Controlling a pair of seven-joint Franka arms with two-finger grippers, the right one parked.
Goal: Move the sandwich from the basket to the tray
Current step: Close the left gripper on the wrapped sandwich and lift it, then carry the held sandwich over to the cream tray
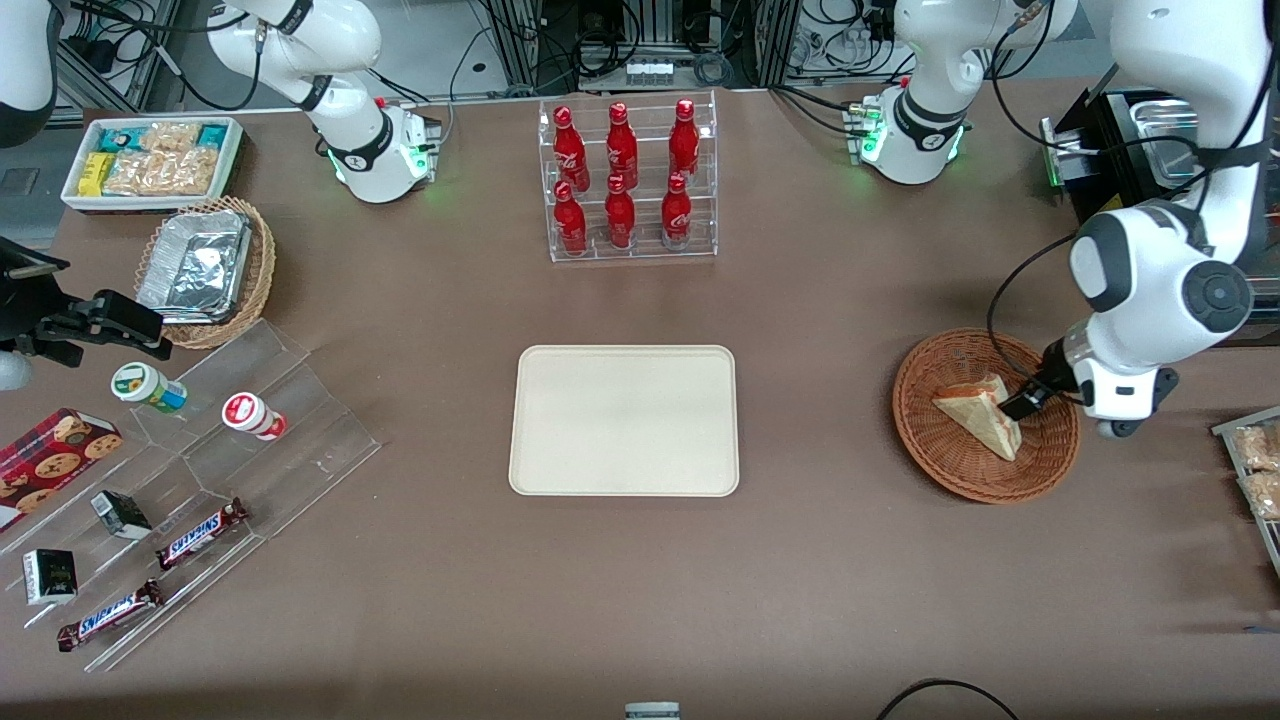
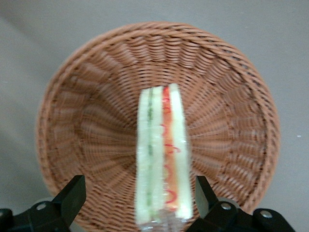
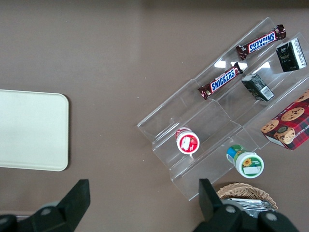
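The sandwich, a pale triangular wedge, stands on edge in the reddish-brown wicker basket toward the working arm's end of the table. In the left wrist view its red and green filling faces the camera, with the basket under it. My left gripper is well above the basket and open, its two black fingers on either side of the sandwich's end. In the left wrist view one finger appears close to the bread, the other stands well apart from it. The cream tray lies flat mid-table and also shows in the right wrist view.
A clear rack of red bottles stands farther from the front camera than the tray. A clear stepped stand with snack bars and cups, a tan basket with a foil container and a white bin of packets lie toward the parked arm's end.
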